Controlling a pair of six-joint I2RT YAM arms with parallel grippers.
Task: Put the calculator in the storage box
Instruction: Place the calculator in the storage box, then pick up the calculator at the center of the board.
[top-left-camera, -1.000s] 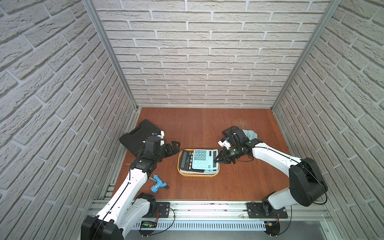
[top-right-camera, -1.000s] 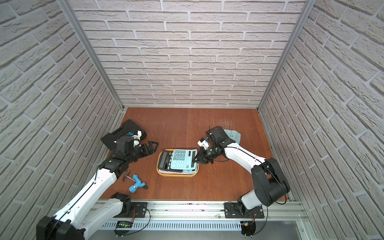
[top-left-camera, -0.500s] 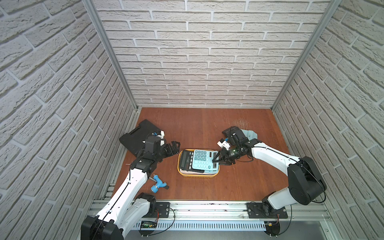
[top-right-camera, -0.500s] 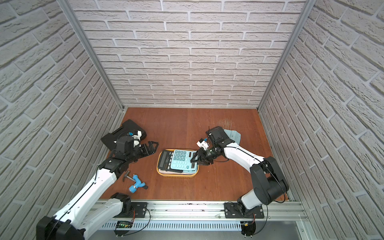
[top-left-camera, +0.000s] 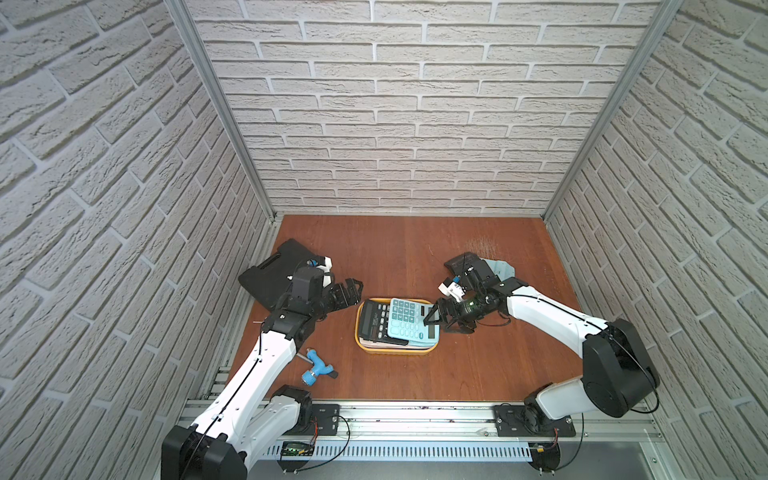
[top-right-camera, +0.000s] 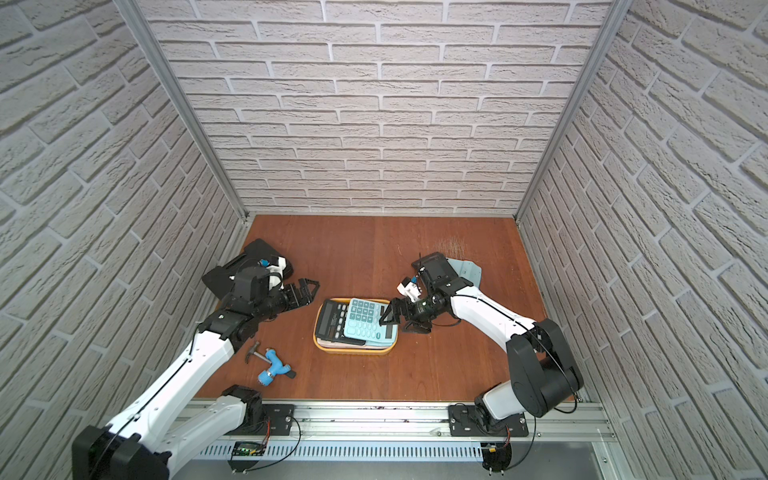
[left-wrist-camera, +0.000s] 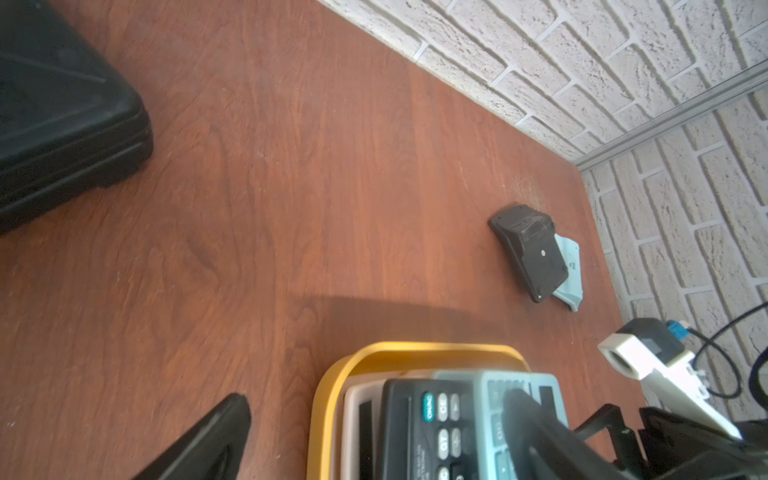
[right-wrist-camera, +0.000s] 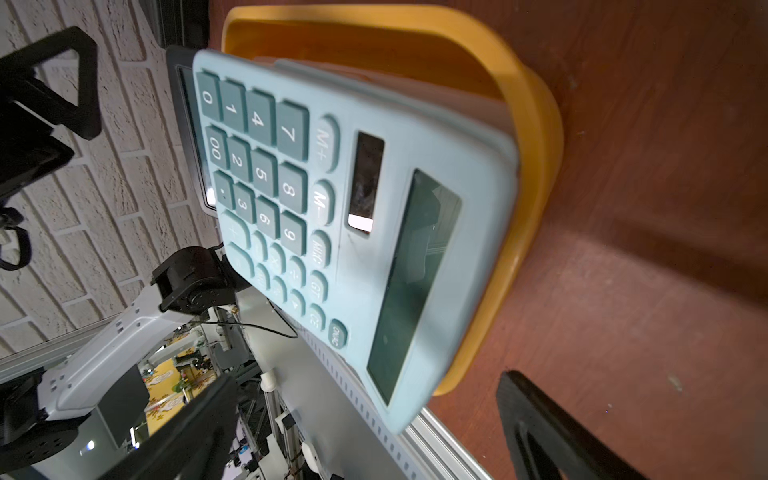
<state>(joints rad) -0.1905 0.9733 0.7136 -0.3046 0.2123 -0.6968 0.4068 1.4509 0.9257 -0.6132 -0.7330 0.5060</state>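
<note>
Resting calculator (top-left-camera: 409, 326): teal, atop black calculator (top-left-camera: 373, 320) inside storage box (top-left-camera: 395, 350), lower centre of frame.
Right gripper (top-left-camera: 436, 323): jaws apart, at teal calculator's display end.
Left gripper (top-left-camera: 350, 291): jaws apart, left of box.

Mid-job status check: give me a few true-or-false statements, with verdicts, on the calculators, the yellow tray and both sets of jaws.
1. The light blue plastic calculator rests in the shallow yellow plastic storage box. True.
2. The right gripper has its jaws shut on that calculator. False: the jaws stand open at its display end.
3. A black plastic calculator lies in the same box. True.
4. The left gripper holds the blue-handled hand tool. False: its jaws are open and empty, and the tool lies on the wooden table.
</note>
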